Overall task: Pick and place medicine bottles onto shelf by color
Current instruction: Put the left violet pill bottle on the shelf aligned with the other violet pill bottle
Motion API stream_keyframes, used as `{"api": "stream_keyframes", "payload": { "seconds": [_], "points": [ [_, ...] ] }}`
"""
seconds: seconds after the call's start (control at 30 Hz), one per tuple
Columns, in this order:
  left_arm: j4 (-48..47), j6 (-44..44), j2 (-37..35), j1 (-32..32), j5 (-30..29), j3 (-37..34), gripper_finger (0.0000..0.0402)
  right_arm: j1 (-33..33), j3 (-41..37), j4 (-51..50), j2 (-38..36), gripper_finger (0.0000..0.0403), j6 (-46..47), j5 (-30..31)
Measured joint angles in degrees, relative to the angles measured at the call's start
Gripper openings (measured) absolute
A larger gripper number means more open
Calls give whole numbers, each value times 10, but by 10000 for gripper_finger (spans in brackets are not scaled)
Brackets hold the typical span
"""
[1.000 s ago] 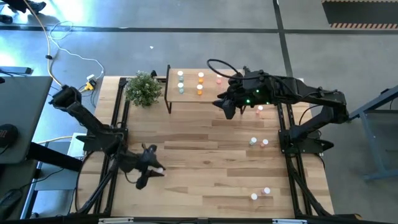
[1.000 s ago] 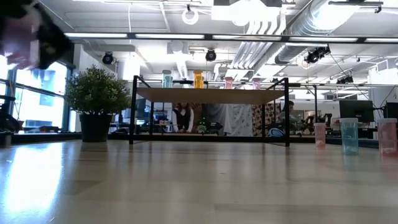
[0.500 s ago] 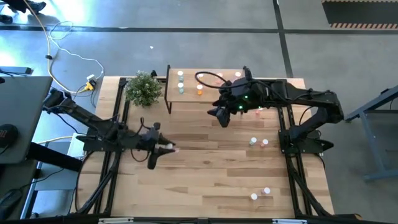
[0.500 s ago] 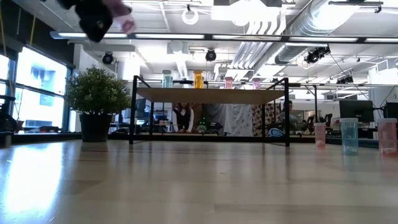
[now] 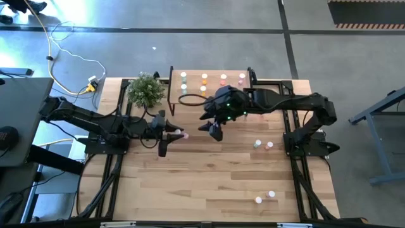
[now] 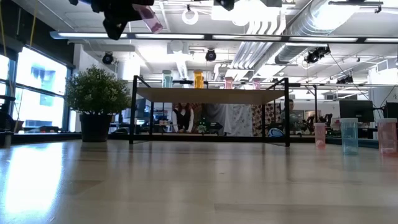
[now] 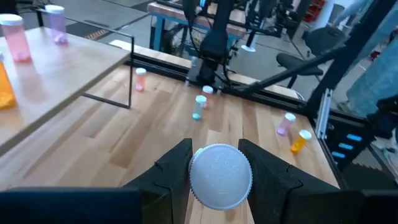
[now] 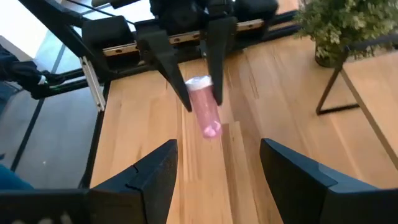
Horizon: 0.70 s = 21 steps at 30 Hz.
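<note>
One pink bottle [image 8: 205,106] with a white cap is off the tabletop [image 5: 209,177], carried lying sideways in the left gripper [image 5: 169,133], whose fingers [image 7: 176,169] pinch it narrowly at the cap end so the body sticks out toward the right arm. It hangs in mid-air over the middle of the tabletop, just in front of the shelf [image 5: 212,88], where other bottles already stand in a row. The right gripper [image 8: 214,168] faces it with its fingers spread wide and nothing between them, near the bottle but apart from it. I judge the bottle to be very light, stiff plastic with a smooth round wall, so it would likely roll or twist in a loose grip and tip easily once stood up. A hold across the middle of the body, square to its length, looks safest if the right gripper is to take it; pinching near the free end could lever it out of line. More bottles [image 5: 262,145] wait on the tabletop's right side.
</note>
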Motion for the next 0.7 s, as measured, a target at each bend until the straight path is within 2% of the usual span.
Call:
{"api": "stream_keyframes", "payload": {
  "seconds": [0.23, 0.7],
  "points": [
    [44, 0, 0, 14, 0, 0, 117, 0, 0, 39, 34, 220, -27, -20],
    [65, 5, 0, 20, 0, 0, 117, -1, 0, 89, 95, 220, -28, -36]
  ]
}}
